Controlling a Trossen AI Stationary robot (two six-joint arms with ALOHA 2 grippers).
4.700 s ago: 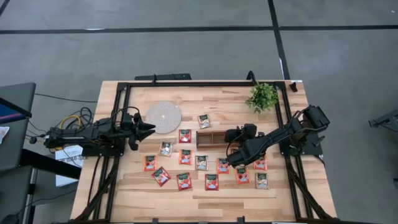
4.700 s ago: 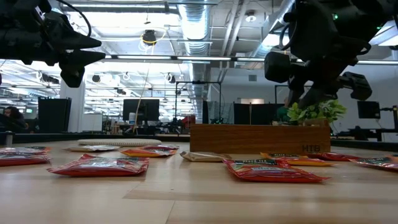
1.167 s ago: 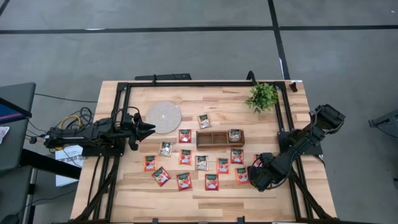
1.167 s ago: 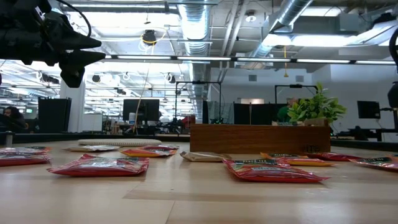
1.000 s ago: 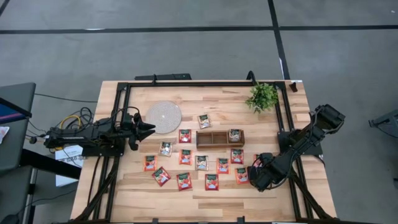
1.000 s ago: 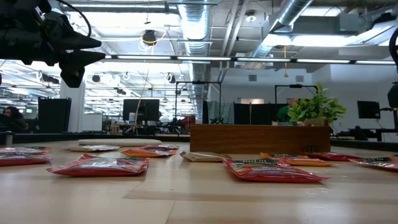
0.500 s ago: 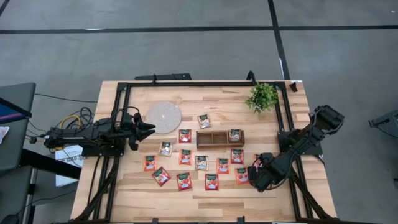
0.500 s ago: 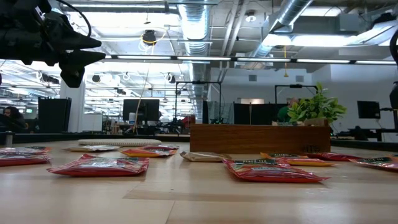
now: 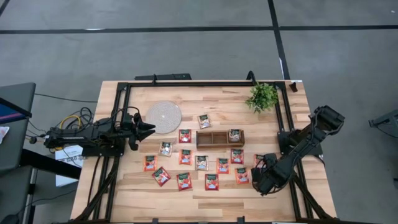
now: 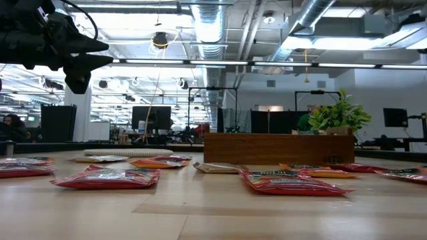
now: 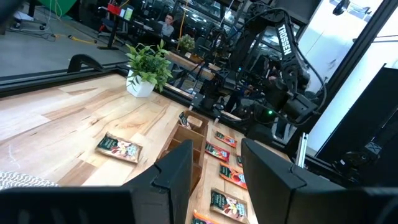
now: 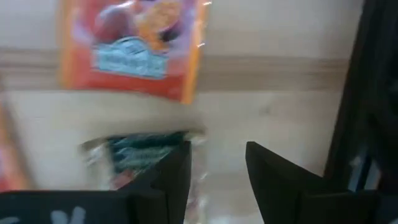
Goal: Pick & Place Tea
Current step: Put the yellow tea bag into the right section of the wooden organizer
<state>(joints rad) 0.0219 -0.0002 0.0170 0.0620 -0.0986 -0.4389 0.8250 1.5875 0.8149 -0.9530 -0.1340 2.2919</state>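
1. Progress: one small square tea sachet (image 9: 234, 135) lies in the end compartment of the brown three-compartment wooden tray (image 9: 220, 138) on the right arm's side; the other two compartments look empty. So the job seems barely begun.
2. What is left: a dozen or so flat red, orange and beige sachets (image 9: 185, 180) lie loose on the pale wooden table (image 9: 217, 99) in rough rows beside the tray, plus one by the round white disc (image 9: 164, 117).
3. Right gripper (image 9: 262, 181): low at the table's right side, arm stretched out and folded down. Its fingers (image 12: 171, 180) stand spread with a gap between — nothing pinched. A blurred sachet (image 12: 144, 152) lies just ahead of the jaws, partly between them, and a red one (image 12: 132, 46) farther ahead.
4. Left gripper (image 9: 148, 127): waits raised at the disc's edge, jaws apart and empty; the tray sits well ahead of them.
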